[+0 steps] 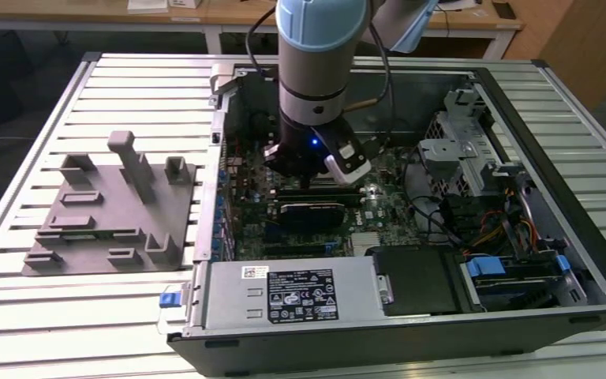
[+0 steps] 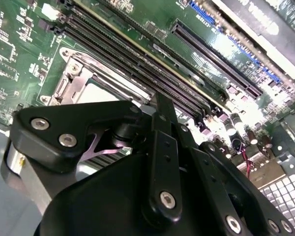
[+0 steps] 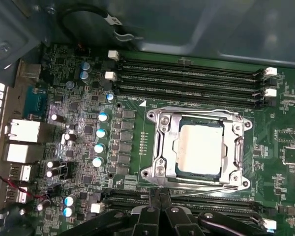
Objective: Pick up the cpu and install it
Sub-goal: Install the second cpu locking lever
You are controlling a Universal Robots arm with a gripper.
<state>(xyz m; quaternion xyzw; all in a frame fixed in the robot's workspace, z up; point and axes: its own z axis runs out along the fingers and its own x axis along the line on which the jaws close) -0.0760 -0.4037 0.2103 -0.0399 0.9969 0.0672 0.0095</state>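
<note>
I see the cpu (image 3: 201, 148) already lying inside the socket frame (image 3: 160, 142) on the motherboard (image 3: 78, 128), beside the memory slots (image 3: 187, 73). My tool (image 1: 314, 170) hovers above it, and it is shut; I'd judge squareness before pressing

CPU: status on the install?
Gripper over the motherboard, holding nothing seen. The cpu sits inside the socket frame. Nothing lies on it.
</note>
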